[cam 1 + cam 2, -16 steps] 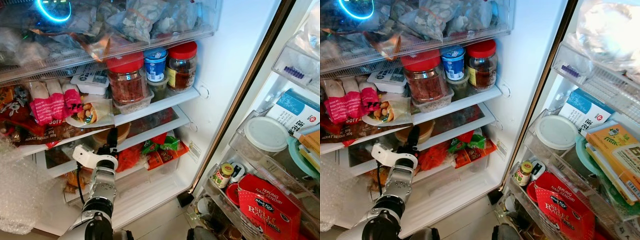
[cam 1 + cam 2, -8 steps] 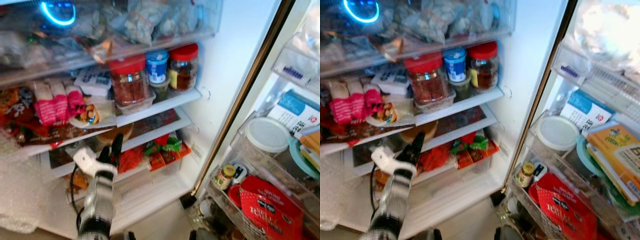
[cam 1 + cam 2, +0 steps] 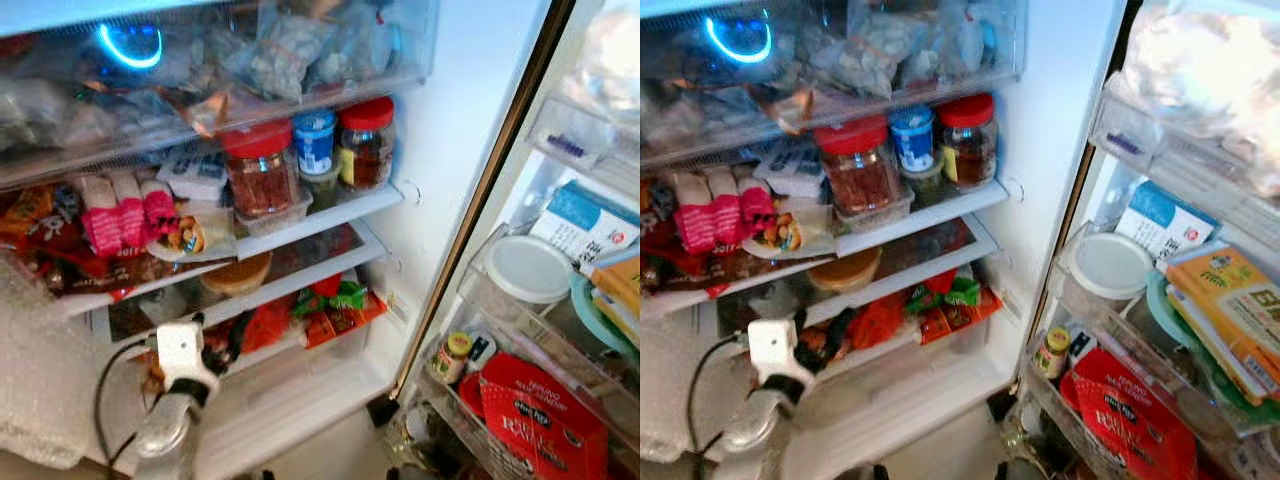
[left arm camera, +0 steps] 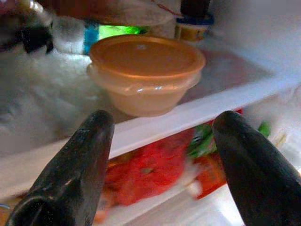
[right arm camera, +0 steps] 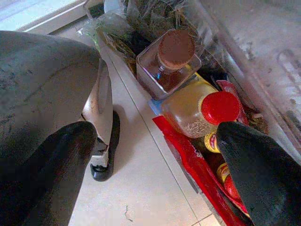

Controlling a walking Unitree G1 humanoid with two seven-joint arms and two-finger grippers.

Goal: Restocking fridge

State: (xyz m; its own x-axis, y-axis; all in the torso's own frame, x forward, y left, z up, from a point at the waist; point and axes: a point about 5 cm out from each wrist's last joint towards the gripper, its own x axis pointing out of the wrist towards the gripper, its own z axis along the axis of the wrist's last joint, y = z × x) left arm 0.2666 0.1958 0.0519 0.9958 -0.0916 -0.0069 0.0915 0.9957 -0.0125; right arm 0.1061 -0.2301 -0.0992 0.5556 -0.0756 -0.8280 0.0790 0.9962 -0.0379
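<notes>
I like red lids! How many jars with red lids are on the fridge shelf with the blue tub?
2. The wide clear jar with red lid stands left of the blue-lidded tub; the smaller glass jar with red lid stands right of it. Others may hide behind.

- red-lidded jars point(image 3: 260, 168) on the middle shelf — two; second point(image 3: 366, 141)
- blue-lidded tub point(image 3: 314, 139) between them — one
- pink packets point(image 3: 124, 212) — three, side by side
- orange lidded bowl point(image 4: 146, 73) on the shelf below — one
- white round lid point(image 3: 531, 268) in the door rack — one
- small yellow-capped jar point(image 3: 449, 355) in the lower door rack — one
- red flour bag point(image 3: 535, 425) — one
- large bottles in the right wrist view — two: cork-topped point(image 5: 169, 61), red-capped point(image 5: 202, 113)
</notes>
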